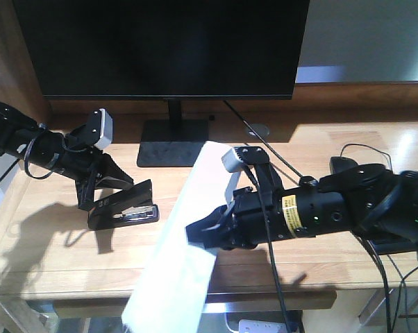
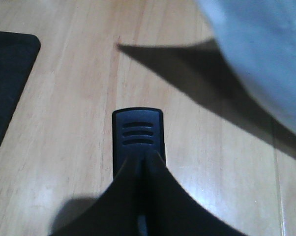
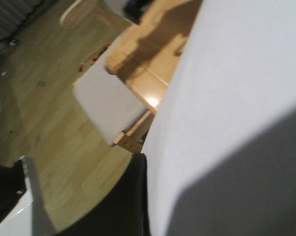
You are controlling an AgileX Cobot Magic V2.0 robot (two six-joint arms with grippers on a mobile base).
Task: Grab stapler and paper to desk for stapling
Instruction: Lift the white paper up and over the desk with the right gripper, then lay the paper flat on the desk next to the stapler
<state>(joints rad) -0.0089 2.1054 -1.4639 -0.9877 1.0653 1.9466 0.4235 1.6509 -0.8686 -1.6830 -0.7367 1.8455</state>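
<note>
Paper drooped past the front edge of the worktop, its long white strip slanting up toward the monitor base. Right jaws were closed on its right edge about midway, lifting it off the wood, and it filled most of the right wrist view. To the left, close beside the paper, the stapler sat low on the worktop with the left jaws clamped on its rear, its nose toward the paper. Behind stood the dark monitor, with a round grey cable port beside its base.
</note>
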